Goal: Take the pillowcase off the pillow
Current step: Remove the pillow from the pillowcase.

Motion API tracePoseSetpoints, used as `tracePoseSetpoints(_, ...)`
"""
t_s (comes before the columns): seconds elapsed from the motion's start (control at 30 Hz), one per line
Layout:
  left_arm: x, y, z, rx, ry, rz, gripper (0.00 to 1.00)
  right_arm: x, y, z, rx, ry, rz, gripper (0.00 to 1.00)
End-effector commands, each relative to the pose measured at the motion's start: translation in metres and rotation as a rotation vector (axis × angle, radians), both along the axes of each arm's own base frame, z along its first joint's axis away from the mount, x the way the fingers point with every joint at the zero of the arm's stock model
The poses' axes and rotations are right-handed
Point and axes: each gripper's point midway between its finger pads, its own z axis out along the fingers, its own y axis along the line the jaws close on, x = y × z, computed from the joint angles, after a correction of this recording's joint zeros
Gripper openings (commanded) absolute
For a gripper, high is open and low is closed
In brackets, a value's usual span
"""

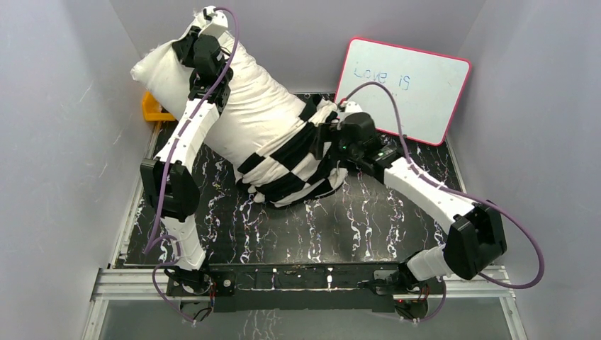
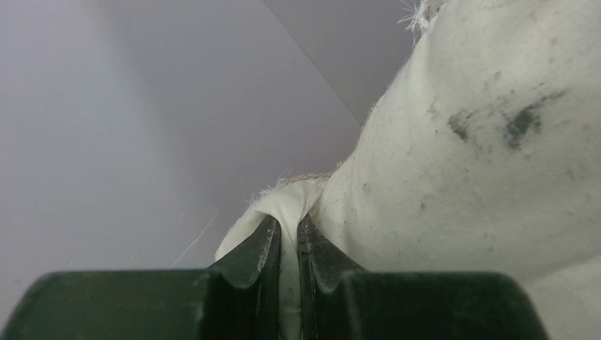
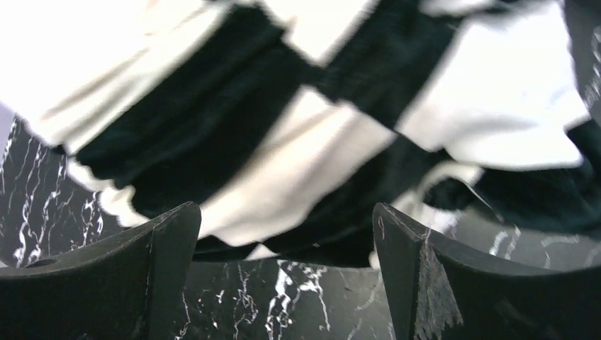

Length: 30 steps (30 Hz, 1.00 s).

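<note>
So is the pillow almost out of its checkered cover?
Almost! Most of the pillow is bare white, and the pillowcase is bunched over only its near end. In hand: the left gripper pinches a pillow corner, while the right gripper is open beside the pillowcase, gripping nothing. Left to do: grab the pillowcase and pull it off that last end.

We are looking at two slim arms, the left arm (image 1: 186,142) and the right arm (image 1: 425,185), each wearing smooth white plastic shells between chunky black joint housings. A thin purple cable (image 1: 164,185) is looping along each one. The left gripper (image 2: 289,230) is showing dark greenish, wedge-tipped fingers (image 2: 259,262). The right gripper (image 3: 285,209) is showing broad black ones with pale scuffs.
</note>
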Motion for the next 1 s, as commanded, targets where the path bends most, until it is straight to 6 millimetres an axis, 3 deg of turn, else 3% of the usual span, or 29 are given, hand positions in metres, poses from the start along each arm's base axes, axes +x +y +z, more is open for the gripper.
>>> tracePoseSetpoints(0.0,-0.017,-0.002,0.030,0.007,-0.044,-0.014,0.00,-0.011,0.061,0.059,0.012,-0.256,0.132,0.99)
tracePoseSetpoints(0.1,-0.016,-0.004,0.030,-0.002,-0.042,-0.023,0.00,-0.018,0.101,0.040,-0.039,-0.218,0.191,0.98)
tracePoseSetpoints(0.23,-0.015,-0.005,0.031,0.001,-0.035,-0.034,0.00,-0.018,0.137,0.015,-0.091,-0.172,0.216,0.92)
tracePoseSetpoints(0.4,-0.013,-0.006,0.031,0.004,-0.022,-0.042,0.00,-0.016,0.149,-0.021,-0.222,-0.098,0.233,0.89)
tracePoseSetpoints(0.47,-0.012,-0.007,0.032,-0.018,-0.028,-0.053,0.00,-0.016,0.144,-0.038,-0.272,-0.070,0.228,0.78)
tracePoseSetpoints(0.6,-0.010,-0.006,0.039,-0.063,-0.041,-0.067,0.00,-0.025,0.121,-0.058,-0.336,-0.042,0.207,0.25)
tracePoseSetpoints(0.7,-0.009,-0.003,0.049,-0.046,-0.050,-0.055,0.00,-0.037,0.090,-0.064,-0.364,-0.038,0.160,0.02)
tracePoseSetpoints(0.87,-0.006,0.021,0.063,-0.058,-0.075,-0.024,0.00,-0.057,0.006,-0.097,-0.340,0.100,0.024,0.00)
tracePoseSetpoints(0.9,-0.007,0.026,0.064,-0.060,-0.077,-0.017,0.00,-0.056,-0.009,-0.093,-0.291,0.122,-0.015,0.00)
tracePoseSetpoints(0.97,-0.010,0.040,0.070,-0.061,-0.093,0.011,0.00,-0.066,-0.048,-0.106,-0.228,0.197,-0.093,0.00)
